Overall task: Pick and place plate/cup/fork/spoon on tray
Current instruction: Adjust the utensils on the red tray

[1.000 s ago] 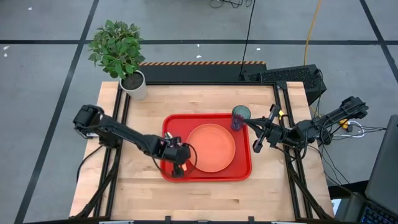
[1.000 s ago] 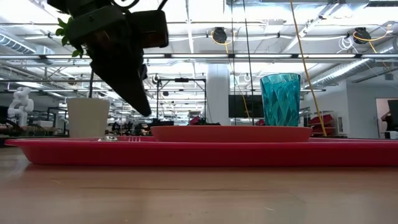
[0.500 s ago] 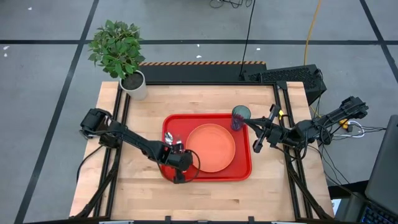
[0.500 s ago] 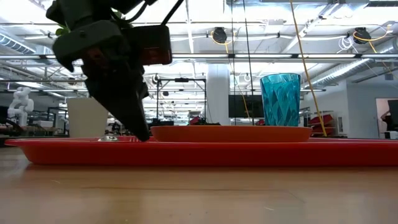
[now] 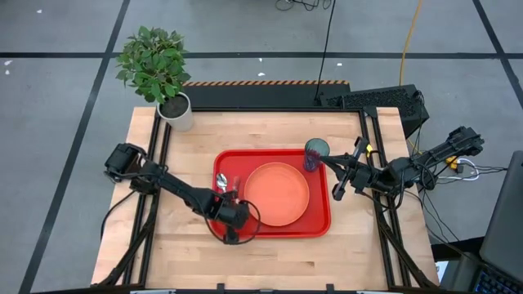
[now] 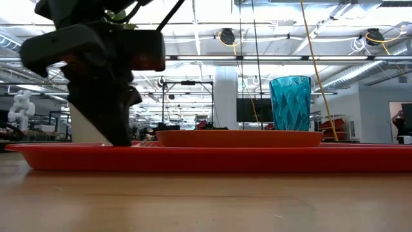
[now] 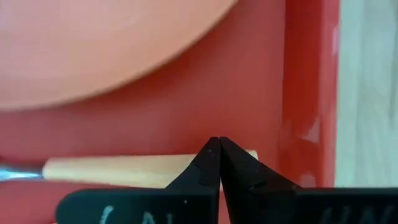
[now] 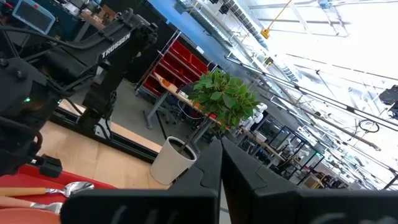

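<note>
The red tray [image 5: 320, 219] lies mid-table. On it are the orange plate [image 5: 276, 193], the teal cup [image 5: 315, 153] standing in the far right corner, and the spoon [image 5: 221, 182] with another orange-handled utensil beside it along the left side; both show in the right wrist view [image 8: 73, 187]. My left gripper [image 5: 231, 222] is shut and points down into the tray's near left corner, its tips at an orange handle [image 7: 124, 171]. Which utensil that handle belongs to does not show. My right gripper [image 5: 331, 166] is shut and empty, waiting just right of the cup. My left gripper comes from above, pointing down, with its shut fingertips [image 7: 210, 155] at the orange handle near its free end [image 7: 249, 154]. The handle lies flat on the tray floor, beside the near rim. I cannot tell whether the tips touch it.
A white pot with a green plant [image 5: 176, 110] stands at the table's far left corner. The tray's raised rim [image 7: 308, 93] runs close by my left gripper's tips. Bare wood lies all around the tray.
My left gripper has gone down and toward the table's near edge, from above the tray's left part to the tray floor in its near left corner. It has stayed shut.
</note>
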